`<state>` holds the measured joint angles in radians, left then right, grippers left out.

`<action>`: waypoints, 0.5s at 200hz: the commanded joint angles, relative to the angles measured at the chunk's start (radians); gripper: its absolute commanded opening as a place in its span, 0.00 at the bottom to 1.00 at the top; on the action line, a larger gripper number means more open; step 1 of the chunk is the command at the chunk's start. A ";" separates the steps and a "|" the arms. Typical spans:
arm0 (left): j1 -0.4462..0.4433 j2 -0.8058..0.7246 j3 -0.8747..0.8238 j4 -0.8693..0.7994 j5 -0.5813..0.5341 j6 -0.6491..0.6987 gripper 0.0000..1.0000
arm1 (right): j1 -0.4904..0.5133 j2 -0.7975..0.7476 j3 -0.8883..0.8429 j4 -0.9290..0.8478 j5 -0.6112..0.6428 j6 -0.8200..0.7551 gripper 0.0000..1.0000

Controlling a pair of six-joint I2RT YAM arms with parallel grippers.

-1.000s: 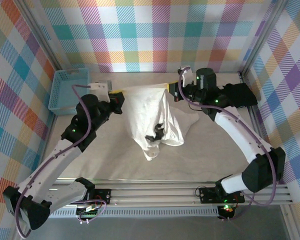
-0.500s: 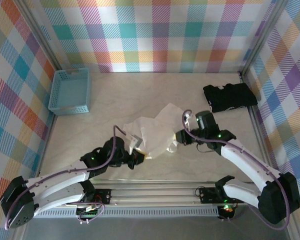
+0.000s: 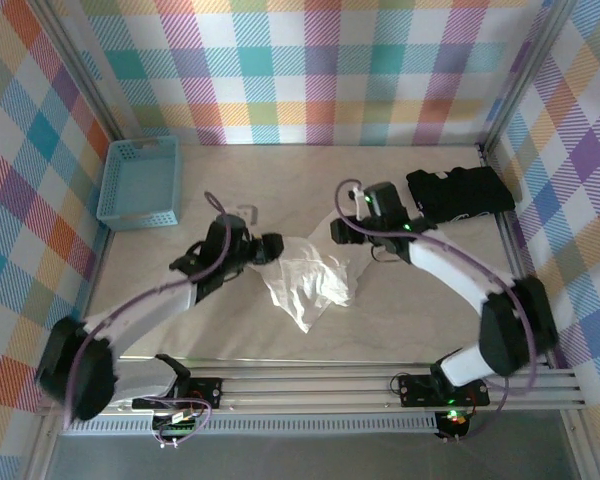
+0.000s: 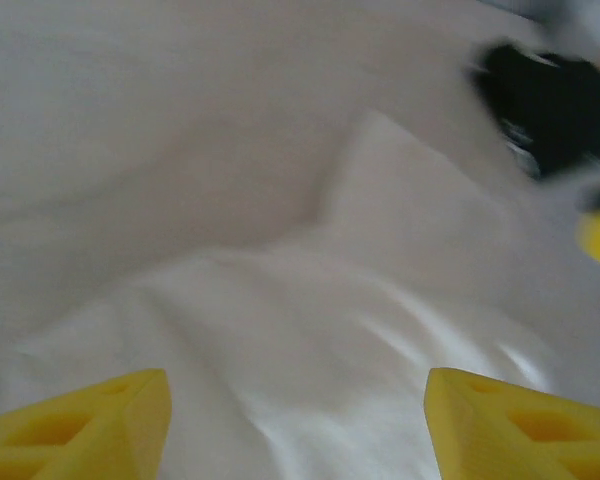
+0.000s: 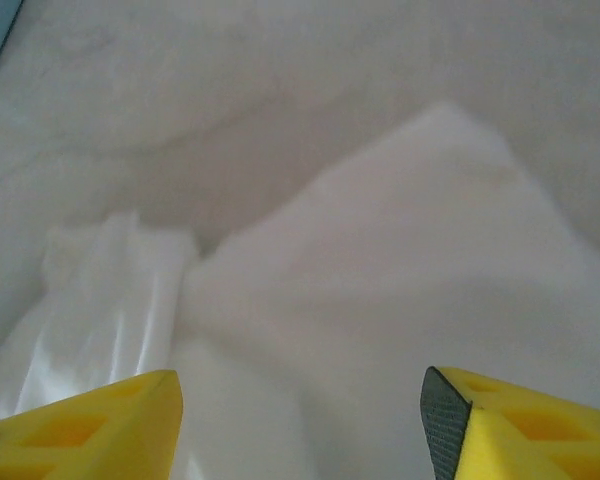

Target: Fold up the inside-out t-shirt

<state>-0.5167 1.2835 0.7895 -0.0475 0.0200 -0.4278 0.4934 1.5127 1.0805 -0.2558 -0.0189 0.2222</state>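
The white t-shirt (image 3: pixel 305 285) lay crumpled in a heap on the counter (image 3: pixel 410 320), a little below the middle of the top view. One pointed end of it reached toward the lower edge of the frame. The left hand (image 3: pixel 271 247) was at the upper left side of the heap, just beside the cloth. The right hand (image 3: pixel 337 229) was at the upper right side, also near the cloth.

In the left wrist view, which was blurred, the two yellow fingers (image 4: pixel 90 425) stood in the lower corners, well apart, and nothing was caught between them. The wrinkled t-shirt (image 4: pixel 310 350) filled the lower part of the frame between and beyond them. A dark shape (image 4: pixel 555 110) was in the upper right corner, but I could not tell what it was.

In the right wrist view the fingers (image 5: pixel 525 425) were also far apart in the lower corners and held nothing. The cloth (image 5: pixel 380 280) lay beyond them, with a pointed fold going up toward the middle of the frame.

The blue basket (image 3: pixel 140 182) stood at the upper left of the top view, well apart from the t-shirt. A black folded garment (image 3: pixel 460 195) lay at the upper right, near the right arm.
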 commanded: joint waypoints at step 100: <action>0.124 0.553 0.234 -0.084 0.145 -0.075 0.62 | -0.055 0.610 0.502 -0.176 -0.054 -0.081 0.61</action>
<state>-0.3965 1.8233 1.0645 -0.1333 0.1013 -0.4831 0.4343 2.0953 1.5330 -0.3870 -0.0025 0.1413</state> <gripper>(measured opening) 0.688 0.693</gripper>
